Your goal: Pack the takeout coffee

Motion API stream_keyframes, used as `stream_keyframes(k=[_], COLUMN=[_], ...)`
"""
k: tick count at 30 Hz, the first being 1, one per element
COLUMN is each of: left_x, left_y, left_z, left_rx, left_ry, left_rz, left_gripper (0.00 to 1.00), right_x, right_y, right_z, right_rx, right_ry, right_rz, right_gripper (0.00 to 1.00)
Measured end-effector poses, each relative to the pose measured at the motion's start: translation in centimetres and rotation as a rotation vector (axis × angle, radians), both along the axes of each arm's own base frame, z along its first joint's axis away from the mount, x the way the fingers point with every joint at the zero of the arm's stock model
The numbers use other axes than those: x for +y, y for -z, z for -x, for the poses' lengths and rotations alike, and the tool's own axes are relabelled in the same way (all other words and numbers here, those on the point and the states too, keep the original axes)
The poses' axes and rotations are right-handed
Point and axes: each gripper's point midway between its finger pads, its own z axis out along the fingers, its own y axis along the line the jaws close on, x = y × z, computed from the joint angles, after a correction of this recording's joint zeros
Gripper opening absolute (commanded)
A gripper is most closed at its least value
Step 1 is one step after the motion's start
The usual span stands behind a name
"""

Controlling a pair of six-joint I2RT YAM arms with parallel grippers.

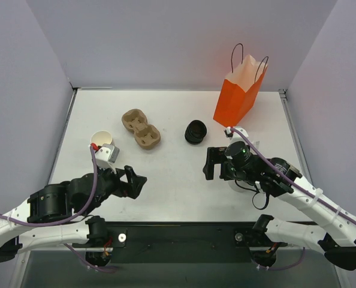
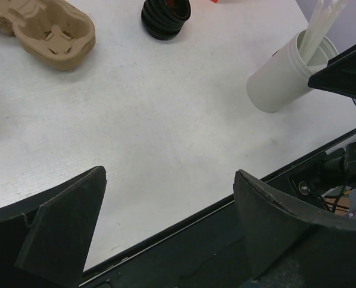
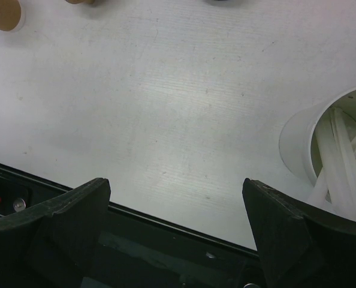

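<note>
Your left gripper point(image 1: 138, 180) is released, jaws wide over bare table. The takeout coffee point(image 1: 99, 138), a lidless paper cup, stands behind it beside the wrist. Your right gripper point(image 1: 207, 164) is released too and holds nothing. A white cup of straws point(image 3: 322, 141) sits just beside it. Farther out are the stack of black lids point(image 1: 195, 131), the cardboard carrier point(image 1: 141, 129) and the orange bag point(image 1: 238, 99).
</note>
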Motion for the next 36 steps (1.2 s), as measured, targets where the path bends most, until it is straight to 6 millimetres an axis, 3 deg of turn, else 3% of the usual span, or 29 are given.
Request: stream_keyframes(k=[6,12,15,19,22,26,31,36], left_x=[0.4,1.1,3.5,8.3,10.4,12.0,12.4,11.7], left_y=[-0.1,-1.5,-1.7,-1.2,-0.3,1.9,5.3,7.3], left_z=[-1.0,-4.2,-7.7,-12.3,-14.4,-16.8,-18.7,-19.1], left_rx=[-0.043,-0.123,-0.104,-0.016,0.059,0.158,0.272,0.302], left_ry=[-0.040,-0.165,-0.300,-0.474,-0.513,-0.518,-0.475,-0.424], left_rz=[-0.068,-0.251,-0.345,-0.426,-0.458,-0.481,-0.473,-0.447], left_gripper=[0.97,0.97,0.93,0.87,0.79,0.57,0.57,0.57], right_x=[-0.1,0.4,0.8,1.1,1.2,1.4,2.0,2.6], right_y=[-0.3,-0.2,-0.4,-1.1,-1.6,-1.8,-1.4,-1.4], right_z=[0.2,0.7,1.3,2.2,2.7,2.8,3.0,3.4], right_rx=[-0.005,0.012,0.023,0.018,0.006,-0.005,0.001,0.013], right_ry=[-0.005,-0.047,-0.086,-0.131,-0.155,-0.173,-0.198,-0.232], right_rz=[-0.010,-0.017,-0.038,-0.074,-0.098,-0.112,-0.119,-0.136], right_gripper=[0.99,0.94,0.92,0.88,0.85,0.82,0.82,0.82])
